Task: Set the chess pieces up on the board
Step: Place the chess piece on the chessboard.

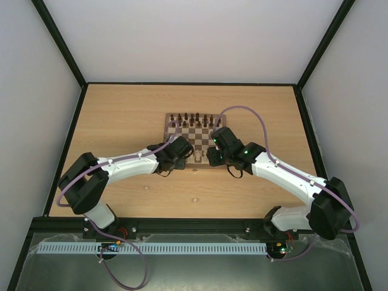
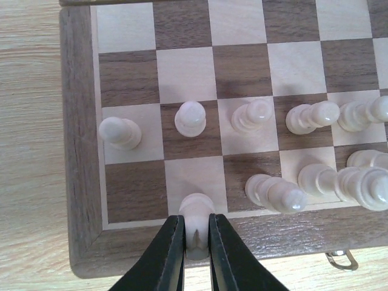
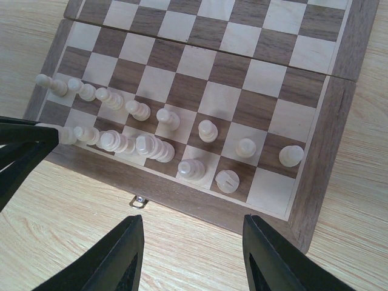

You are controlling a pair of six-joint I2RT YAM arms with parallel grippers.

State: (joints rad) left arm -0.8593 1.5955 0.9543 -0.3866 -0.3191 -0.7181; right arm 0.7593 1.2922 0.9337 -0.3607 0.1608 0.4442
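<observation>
Above the board's near right part: right hand [image 3: 191,260] spread, nothing between fingers. At board's near border: left hand [image 2: 195,257] pinching one pale piece [image 2: 196,219], sitting at the near-row light square next to the board's left corner square. On board's two near rows: remaining chess pieces [image 3: 151,145], one line of pawns along the second row, taller ones bunched in the near row. On board's far rows: dark pieces [image 1: 191,119], well apart from both hands.
</observation>
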